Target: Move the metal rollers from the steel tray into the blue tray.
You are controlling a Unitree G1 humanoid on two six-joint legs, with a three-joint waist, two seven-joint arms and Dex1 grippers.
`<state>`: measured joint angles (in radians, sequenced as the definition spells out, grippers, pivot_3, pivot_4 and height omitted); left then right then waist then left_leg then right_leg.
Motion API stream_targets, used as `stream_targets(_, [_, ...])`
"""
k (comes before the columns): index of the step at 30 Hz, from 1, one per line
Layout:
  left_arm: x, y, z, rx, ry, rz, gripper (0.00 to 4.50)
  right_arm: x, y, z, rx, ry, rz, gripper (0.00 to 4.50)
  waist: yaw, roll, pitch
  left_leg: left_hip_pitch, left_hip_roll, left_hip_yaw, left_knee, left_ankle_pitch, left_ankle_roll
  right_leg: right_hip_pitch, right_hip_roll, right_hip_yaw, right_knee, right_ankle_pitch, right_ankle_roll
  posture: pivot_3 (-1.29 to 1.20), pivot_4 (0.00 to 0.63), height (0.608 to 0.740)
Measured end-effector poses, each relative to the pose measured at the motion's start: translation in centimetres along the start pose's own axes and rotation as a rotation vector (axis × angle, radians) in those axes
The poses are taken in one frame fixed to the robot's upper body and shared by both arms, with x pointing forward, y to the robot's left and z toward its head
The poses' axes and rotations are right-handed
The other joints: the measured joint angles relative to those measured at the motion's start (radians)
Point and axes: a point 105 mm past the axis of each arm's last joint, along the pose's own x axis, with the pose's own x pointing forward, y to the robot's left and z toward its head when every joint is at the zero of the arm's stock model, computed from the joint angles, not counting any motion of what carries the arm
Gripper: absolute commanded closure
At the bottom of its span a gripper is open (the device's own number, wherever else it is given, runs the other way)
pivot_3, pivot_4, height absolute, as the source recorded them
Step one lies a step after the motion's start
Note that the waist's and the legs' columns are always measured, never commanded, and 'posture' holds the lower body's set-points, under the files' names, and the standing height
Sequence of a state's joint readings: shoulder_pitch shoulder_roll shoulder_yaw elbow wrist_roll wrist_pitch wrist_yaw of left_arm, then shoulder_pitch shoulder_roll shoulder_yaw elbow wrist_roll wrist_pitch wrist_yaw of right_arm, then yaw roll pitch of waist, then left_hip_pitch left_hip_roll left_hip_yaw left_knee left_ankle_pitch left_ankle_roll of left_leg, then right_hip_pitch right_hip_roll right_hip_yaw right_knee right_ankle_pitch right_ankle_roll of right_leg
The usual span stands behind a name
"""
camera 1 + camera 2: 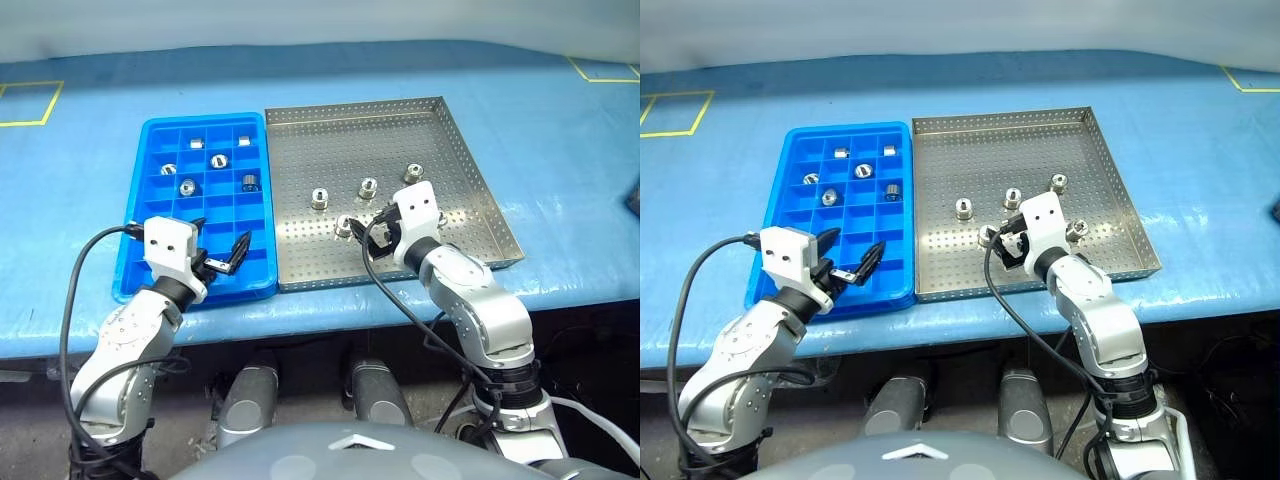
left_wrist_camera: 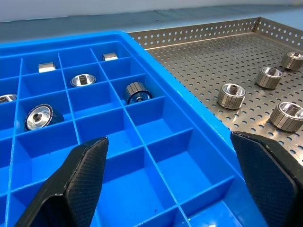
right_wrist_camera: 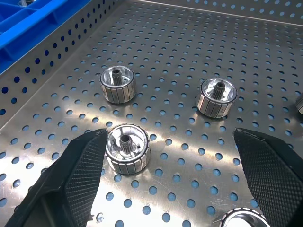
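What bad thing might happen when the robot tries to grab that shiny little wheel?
The right claw hangs open over the steel tray, and the nearest roller sits right beside one finger, not centred. Closing now might knock it away. Another roller lies close by and could get bumped too.

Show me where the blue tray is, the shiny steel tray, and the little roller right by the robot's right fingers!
blue tray [image 1: 155,128]: left eye view, on its far left rim corner.
steel tray [image 1: 330,140]: left eye view, on bare perforated floor near the far rim.
nearest metal roller [image 3: 127,147]: right wrist view, on its top face beside the centre hole.
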<state>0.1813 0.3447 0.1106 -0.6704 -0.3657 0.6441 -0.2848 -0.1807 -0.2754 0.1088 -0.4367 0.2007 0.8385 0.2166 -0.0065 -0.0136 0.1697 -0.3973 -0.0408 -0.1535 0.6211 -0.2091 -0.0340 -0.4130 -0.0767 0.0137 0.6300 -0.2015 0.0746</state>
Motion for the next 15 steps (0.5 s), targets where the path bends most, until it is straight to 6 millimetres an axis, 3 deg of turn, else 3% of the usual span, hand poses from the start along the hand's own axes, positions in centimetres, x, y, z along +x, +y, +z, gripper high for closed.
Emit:
stream_targets(8, [-0.4,-0.4,-0.7,0.02,0.037,-0.051,0.0,-0.2,0.3,-0.2,-0.027,0.014,0.051,0.02,-0.001,0.0,0.0,0.0,0.0,0.0,0.0,0.0,0.0,0.0,0.0,0.0,0.0,0.0,0.0,0.08,0.15,0.74])
stream_targets(15, [-0.1,-0.7,-0.7,0.019,0.038,-0.065,0.0,-0.5,2.2,-0.5,-0.076,0.038,0.159,0.02,-0.002,0.0,0.0,0.0,0.0,0.0,0.0,0.0,0.0,0.0,0.0,0.0,0.0,0.0,0.0,0.08,0.15,0.74])
